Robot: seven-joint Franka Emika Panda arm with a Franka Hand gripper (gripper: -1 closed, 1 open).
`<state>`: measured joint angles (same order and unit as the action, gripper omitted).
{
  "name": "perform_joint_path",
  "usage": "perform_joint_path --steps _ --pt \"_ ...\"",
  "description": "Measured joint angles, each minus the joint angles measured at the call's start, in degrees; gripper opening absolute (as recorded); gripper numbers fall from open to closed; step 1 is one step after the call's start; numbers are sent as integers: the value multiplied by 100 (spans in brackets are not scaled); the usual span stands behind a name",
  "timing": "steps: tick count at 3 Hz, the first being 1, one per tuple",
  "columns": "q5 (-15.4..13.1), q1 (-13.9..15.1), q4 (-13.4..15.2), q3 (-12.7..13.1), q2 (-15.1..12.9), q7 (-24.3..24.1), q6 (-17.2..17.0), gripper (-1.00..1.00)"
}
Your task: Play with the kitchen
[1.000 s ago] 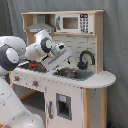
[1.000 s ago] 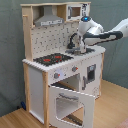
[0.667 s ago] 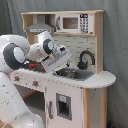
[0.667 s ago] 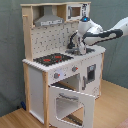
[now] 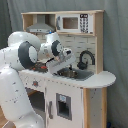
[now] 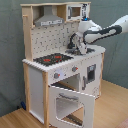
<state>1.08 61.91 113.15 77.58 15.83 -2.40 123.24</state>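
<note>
The toy kitchen [image 5: 75, 75] stands upright on the floor, and in both exterior views the arm [image 6: 102, 32] reaches over its worktop to the sink end. Since a second ago the wrist has dipped and drawn in a little: the end effector [image 5: 59, 66] now sits lower, close over the sink basin [image 5: 75, 74], just beside the black tap [image 5: 85, 59]. In the second exterior view the end effector [image 6: 79, 45] hangs in front of the tap, between the pegboard back [image 6: 47, 42] and the front edge of the worktop. Whether it is spread or pressed together I cannot tell, nor whether it touches the tap or the basin.

Nothing on the kitchen itself has moved. The oven door [image 6: 70, 102] hangs open below the hob [image 6: 52, 59], tipped outward as it was, and the hob lies untouched at the far end of the worktop from the arm. The hood [image 6: 48, 19] and the small microwave panel [image 5: 72, 22] above are as before.

My reading is that the play has settled on the sink area, and the downward shift suggests an approach toward the tap or basin rather than the oven door.
</note>
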Motion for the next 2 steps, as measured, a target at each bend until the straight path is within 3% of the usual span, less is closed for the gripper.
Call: perform_joint_path --steps 1,2 --pt "-17 199 -29 251 -450 140 57 100" --pt "-26 561 -86 646 -528 340 84 100"
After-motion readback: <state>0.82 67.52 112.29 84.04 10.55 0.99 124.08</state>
